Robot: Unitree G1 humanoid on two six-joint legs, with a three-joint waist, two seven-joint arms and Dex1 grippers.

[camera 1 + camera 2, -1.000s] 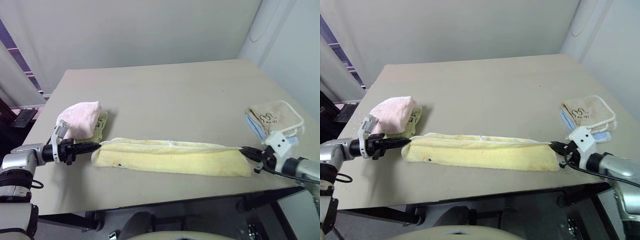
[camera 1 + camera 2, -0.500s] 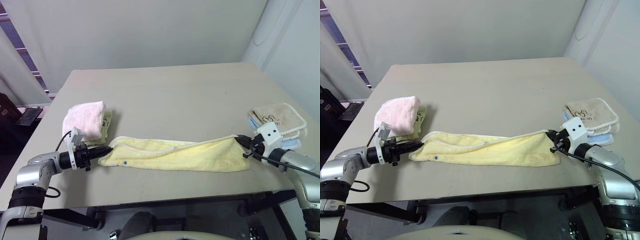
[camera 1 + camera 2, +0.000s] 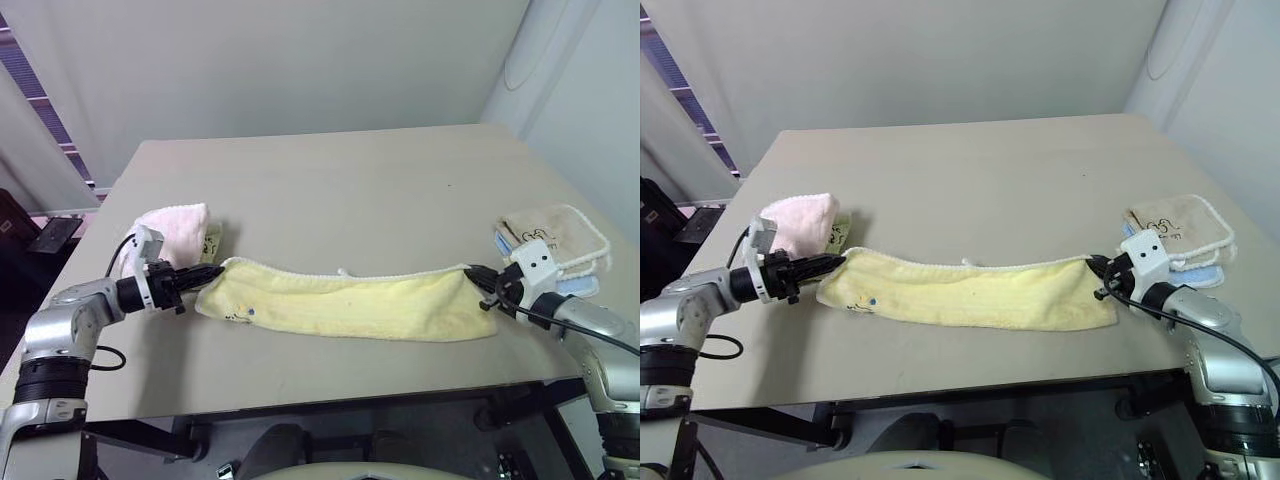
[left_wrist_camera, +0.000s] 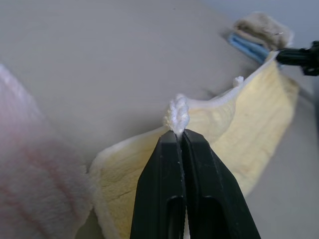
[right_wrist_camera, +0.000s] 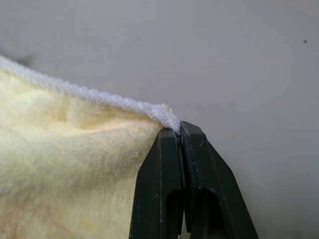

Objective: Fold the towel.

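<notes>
The pale yellow towel (image 3: 345,305) stretches as a long band across the near part of the table, its whitish edging along the far side and a small dark mark near its left end. My left gripper (image 3: 212,272) is shut on the towel's left corner; the white edging bunches at its fingertips (image 4: 180,134). At the opposite end, my right gripper (image 3: 472,274) is shut on the right corner, with the edging (image 5: 164,113) pinched between its black fingers. The towel (image 3: 970,295) hangs slackly between both grips, its lower edge resting on the table.
A pink fluffy folded towel (image 3: 175,230) lies just behind my left gripper. A beige folded towel with dark embroidery (image 3: 555,235) sits on a blue cloth at the right edge, close behind my right gripper. The tan table (image 3: 340,190) extends far beyond the towel.
Both grippers have lifted the towel's held edge and carried it away from me to the far edge, so the fold has closed. The left gripper moved inward to the right. The head camera shifted.
</notes>
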